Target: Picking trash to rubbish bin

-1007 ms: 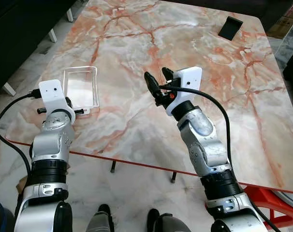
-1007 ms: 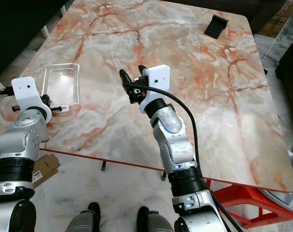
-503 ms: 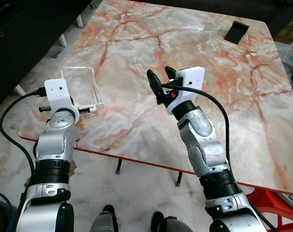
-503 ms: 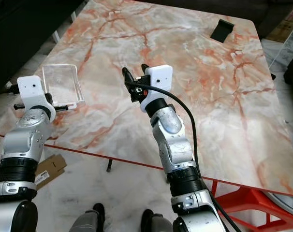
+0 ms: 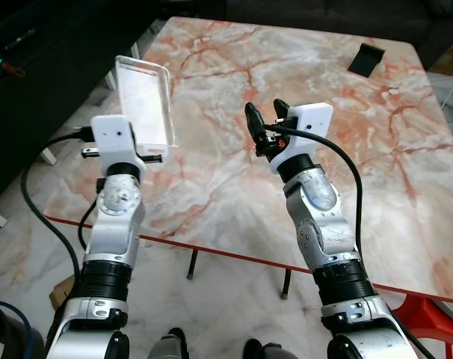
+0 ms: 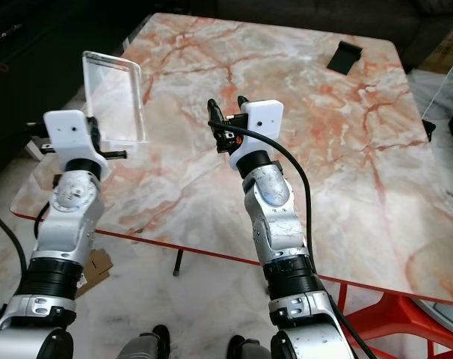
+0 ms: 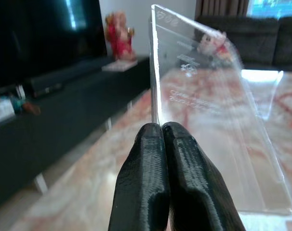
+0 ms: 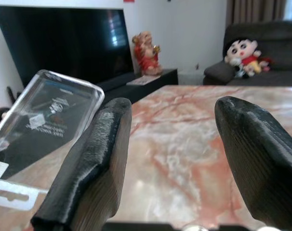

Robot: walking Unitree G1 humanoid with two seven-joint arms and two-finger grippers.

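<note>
A clear plastic tray (image 5: pixel 144 101) is held upright in the air above the left edge of the marble table (image 5: pixel 376 187). My left gripper (image 7: pixel 161 132) is shut on the tray's (image 7: pixel 208 91) thin lower edge, fingers pressed together. My right gripper (image 5: pixel 265 118) hovers open over the middle of the table with nothing between its fingers (image 8: pixel 95 159). From the right wrist view the tray (image 8: pixel 45 110) stands off to the side, apart from that gripper.
A small black stand (image 5: pixel 365 58) sits at the table's far right corner. A dark TV cabinet (image 5: pixel 32 82) runs along the left. A black round container (image 5: pixel 6 333) stands on the floor at bottom left, and cardboard (image 6: pixel 98 263) lies under the table edge.
The left arm has raised the clear tray off the table and tipped it upright. The camera view has shifted back; the right gripper stays open in much the same place.
</note>
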